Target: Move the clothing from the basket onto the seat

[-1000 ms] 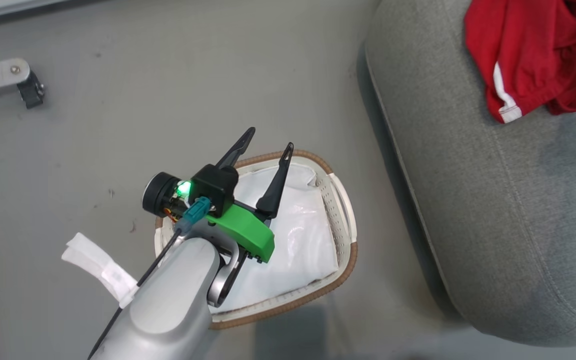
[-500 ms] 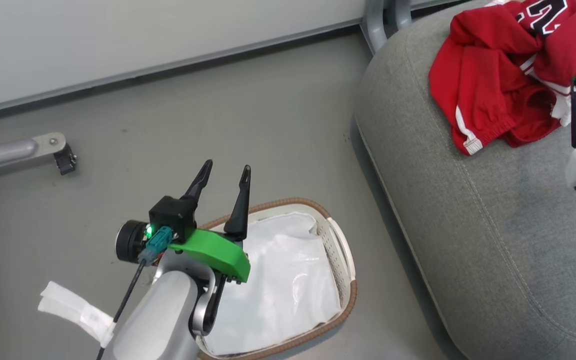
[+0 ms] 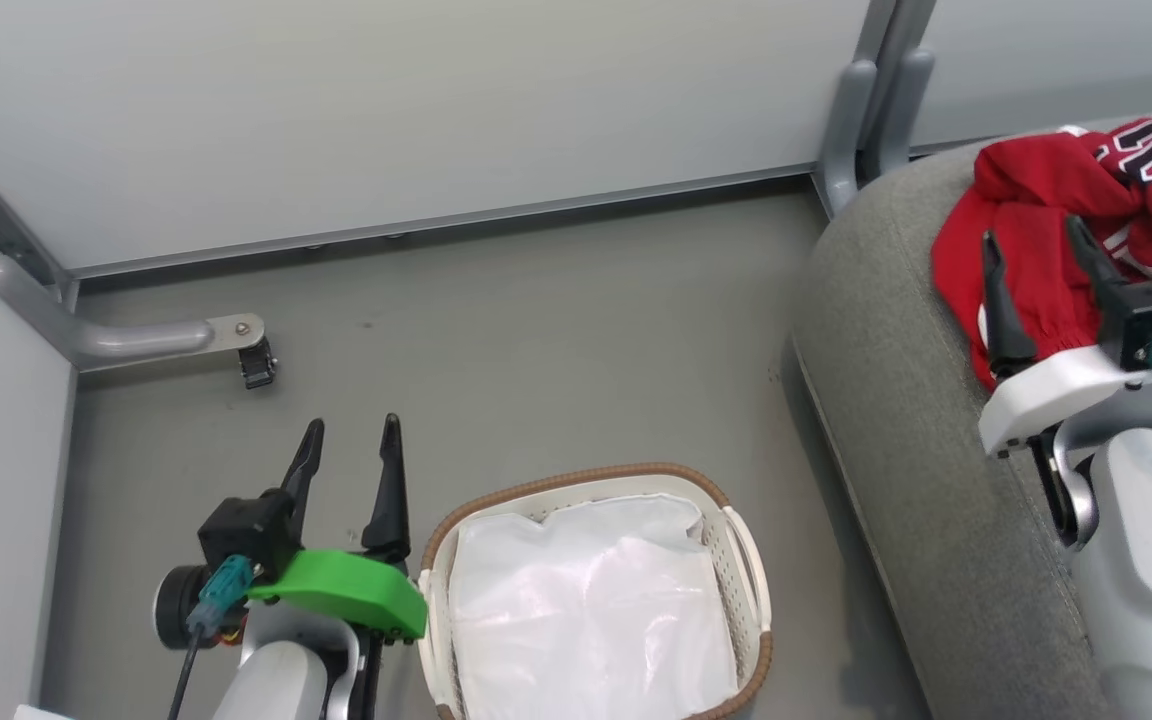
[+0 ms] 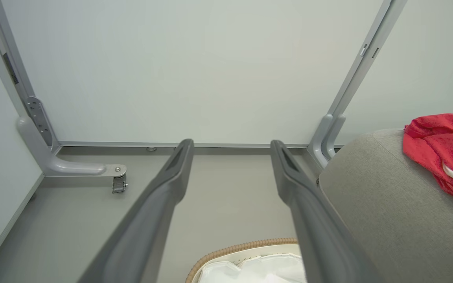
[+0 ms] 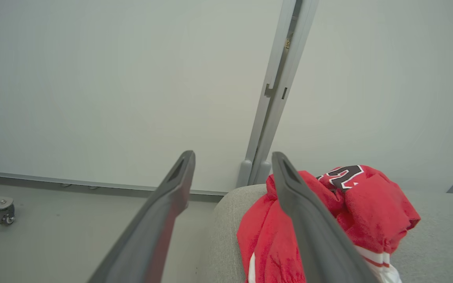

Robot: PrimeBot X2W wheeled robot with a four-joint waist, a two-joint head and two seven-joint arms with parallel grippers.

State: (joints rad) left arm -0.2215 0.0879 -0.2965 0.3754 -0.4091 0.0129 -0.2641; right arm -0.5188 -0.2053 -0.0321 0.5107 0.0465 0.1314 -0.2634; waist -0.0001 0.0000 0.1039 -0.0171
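Clothing (image 3: 1036, 190), crumpled red fabric with white stripes and black-and-white numerals, lies heaped on the grey seat (image 3: 896, 400), away from the basket (image 3: 748, 570). Left gripper (image 3: 353, 422) and right gripper (image 3: 1028, 230) stand spread, empty.

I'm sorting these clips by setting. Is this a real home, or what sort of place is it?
Probably a staged test bay, not a home: pale partition panels on grey metal posts with a castor foot, a grey floor, and a sofa seat and laundry basket as props.
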